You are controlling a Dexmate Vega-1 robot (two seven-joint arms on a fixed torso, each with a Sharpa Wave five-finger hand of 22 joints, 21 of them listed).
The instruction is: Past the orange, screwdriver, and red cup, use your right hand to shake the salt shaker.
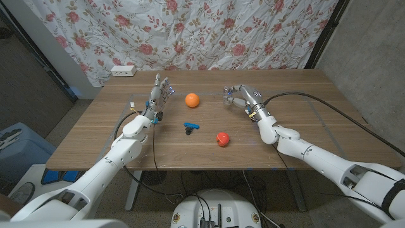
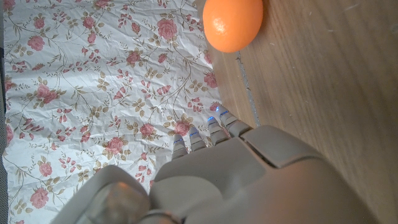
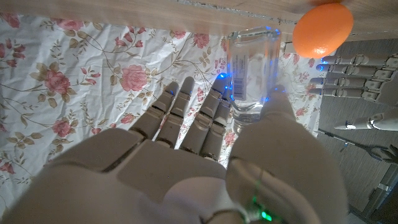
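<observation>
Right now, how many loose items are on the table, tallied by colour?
Orange: 1, the orange
Blue: 1, the screwdriver
Red: 1, the red cup
Clear: 1, the salt shaker, between the fingers of the right hand
Total: 4

Probably a makeshift lab: floral sheet backdrop (image 1: 209, 31), wooden table (image 1: 316, 126).

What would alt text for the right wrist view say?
The right hand grips a clear salt shaker in front of a floral curtain. An orange sits on the wooden table beyond, near the left hand's fingers.
</observation>
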